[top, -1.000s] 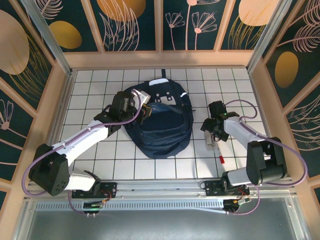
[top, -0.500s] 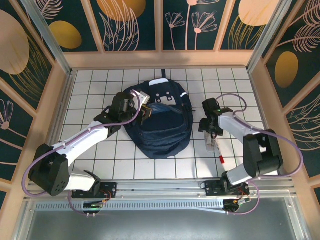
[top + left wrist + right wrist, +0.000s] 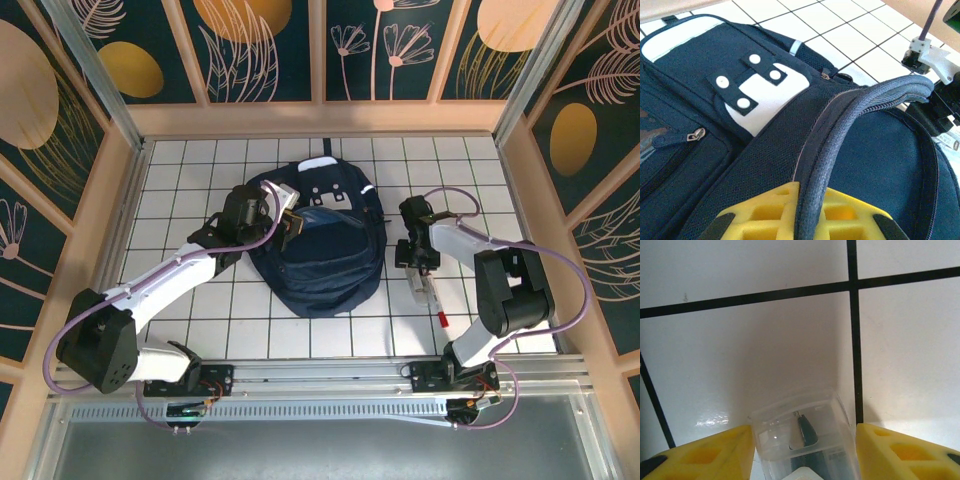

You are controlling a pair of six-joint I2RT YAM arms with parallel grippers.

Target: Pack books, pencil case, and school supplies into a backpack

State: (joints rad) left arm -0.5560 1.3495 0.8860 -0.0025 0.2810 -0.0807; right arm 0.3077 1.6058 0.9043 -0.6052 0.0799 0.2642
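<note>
The navy backpack [image 3: 320,250] lies flat mid-table with its grey-white snap patch [image 3: 760,95] toward the back. My left gripper [image 3: 290,222] is shut on the backpack's zipper rim [image 3: 855,115], which runs up between the yellow fingers [image 3: 765,215] and is lifted in an arch. To the right of the bag, my right gripper [image 3: 415,262] points down over a clear plastic container with a dark tool inside. In the right wrist view this container [image 3: 800,435] sits between the open jaws of the right gripper [image 3: 804,432], left finger touching it, right finger a sliver off. A short red pen [image 3: 441,317] lies nearer. Books and pencil case are out of view.
The white gridded table [image 3: 200,170] is walled by wooden side panels [image 3: 125,180]. Bare tiles lie left of and behind the bag. The arm bases sit on the rail [image 3: 320,375] at the near edge. My right arm [image 3: 935,60] stands close beside the bag's lifted rim.
My right gripper has shifted left toward the bag side of the container, and its jaws have narrowed around it. The left gripper and the backpack have not moved.
</note>
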